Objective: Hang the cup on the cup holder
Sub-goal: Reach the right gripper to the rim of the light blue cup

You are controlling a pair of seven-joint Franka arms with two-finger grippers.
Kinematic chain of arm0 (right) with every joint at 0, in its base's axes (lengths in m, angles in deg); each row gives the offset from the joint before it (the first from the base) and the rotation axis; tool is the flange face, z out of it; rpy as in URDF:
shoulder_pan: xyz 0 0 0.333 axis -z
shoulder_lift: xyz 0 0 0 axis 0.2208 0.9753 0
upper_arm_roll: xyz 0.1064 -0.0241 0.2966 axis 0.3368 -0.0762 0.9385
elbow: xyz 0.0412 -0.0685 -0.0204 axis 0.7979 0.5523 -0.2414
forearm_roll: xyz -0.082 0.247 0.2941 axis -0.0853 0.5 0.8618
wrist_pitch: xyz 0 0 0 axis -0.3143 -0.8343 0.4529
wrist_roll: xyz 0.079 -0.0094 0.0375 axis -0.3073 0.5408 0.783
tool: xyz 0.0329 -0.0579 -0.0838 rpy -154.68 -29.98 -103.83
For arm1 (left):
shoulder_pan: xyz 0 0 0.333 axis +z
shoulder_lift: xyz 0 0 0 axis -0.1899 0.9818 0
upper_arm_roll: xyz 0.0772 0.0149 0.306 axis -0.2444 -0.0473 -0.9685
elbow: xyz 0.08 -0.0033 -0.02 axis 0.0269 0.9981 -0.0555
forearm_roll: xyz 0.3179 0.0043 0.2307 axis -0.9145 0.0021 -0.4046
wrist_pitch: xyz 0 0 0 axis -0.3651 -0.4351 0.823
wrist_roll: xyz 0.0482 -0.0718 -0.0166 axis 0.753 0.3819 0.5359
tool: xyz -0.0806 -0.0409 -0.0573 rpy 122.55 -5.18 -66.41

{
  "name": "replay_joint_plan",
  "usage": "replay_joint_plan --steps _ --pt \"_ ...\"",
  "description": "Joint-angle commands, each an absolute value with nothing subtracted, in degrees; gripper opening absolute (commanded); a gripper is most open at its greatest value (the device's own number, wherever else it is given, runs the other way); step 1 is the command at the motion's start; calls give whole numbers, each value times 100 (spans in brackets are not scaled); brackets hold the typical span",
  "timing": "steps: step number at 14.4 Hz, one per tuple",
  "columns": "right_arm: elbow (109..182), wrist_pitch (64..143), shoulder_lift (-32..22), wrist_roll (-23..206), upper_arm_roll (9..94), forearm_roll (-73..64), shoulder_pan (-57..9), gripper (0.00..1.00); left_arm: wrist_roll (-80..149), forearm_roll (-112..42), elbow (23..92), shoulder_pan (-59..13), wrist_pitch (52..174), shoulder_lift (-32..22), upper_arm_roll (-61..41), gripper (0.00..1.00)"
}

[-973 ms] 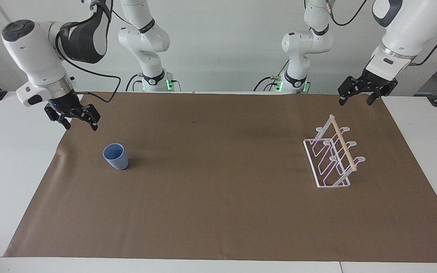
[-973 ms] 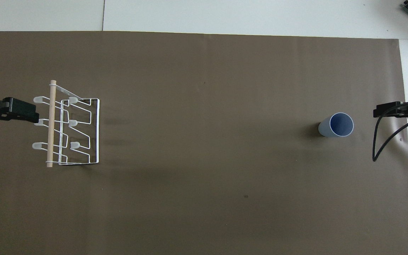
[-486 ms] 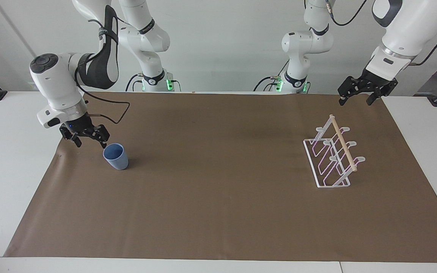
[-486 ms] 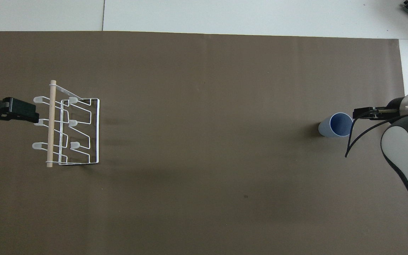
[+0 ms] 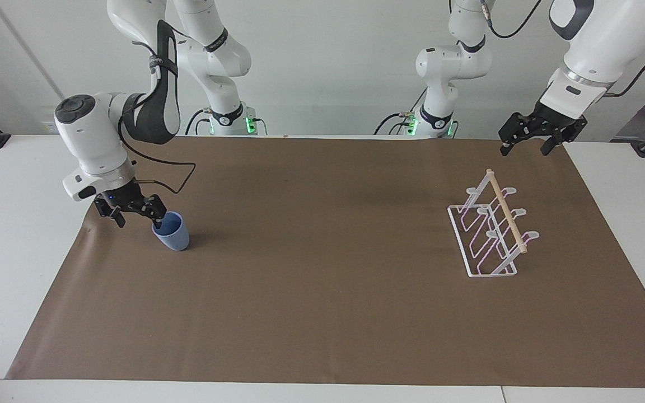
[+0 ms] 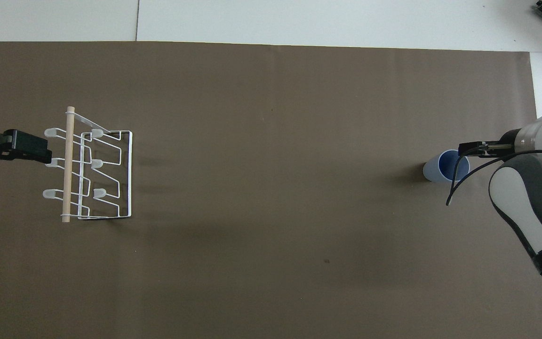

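Barely started: my right claw [image 5: 135, 212] is wide open at the rim of the cup [image 5: 172, 234], gripping nothing. Cup's upright on the mat, well apart from the rack [image 5: 487, 232]. Left claw [image 5: 527, 141] waits, open.

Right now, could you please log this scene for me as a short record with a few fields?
cup: small light-blue plastic tumbler, upright on the brown mat, toward the right arm's end
cup holder: white wire rack with wooden dowel, toward the left arm's end, no cup on it
right gripper: open, one fingertip at the cup's rim
left gripper: open, waiting raised near the cup holder
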State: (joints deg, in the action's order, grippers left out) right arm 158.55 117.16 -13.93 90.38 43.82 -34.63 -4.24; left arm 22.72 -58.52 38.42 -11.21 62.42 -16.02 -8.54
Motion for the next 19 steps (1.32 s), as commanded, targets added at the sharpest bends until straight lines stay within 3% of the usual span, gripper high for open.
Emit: replay_joint_plan --steps 1,19 --pt "16110 11968 -1440 8979 4384 -3526 -432 100 2245 -5936 4026 -1068 6310 -1741 -831 100" --pt "16735 12575 -1352 9041 4384 -3526 -344 100 2245 -5936 4026 -1068 6310 -1741 -831 100"
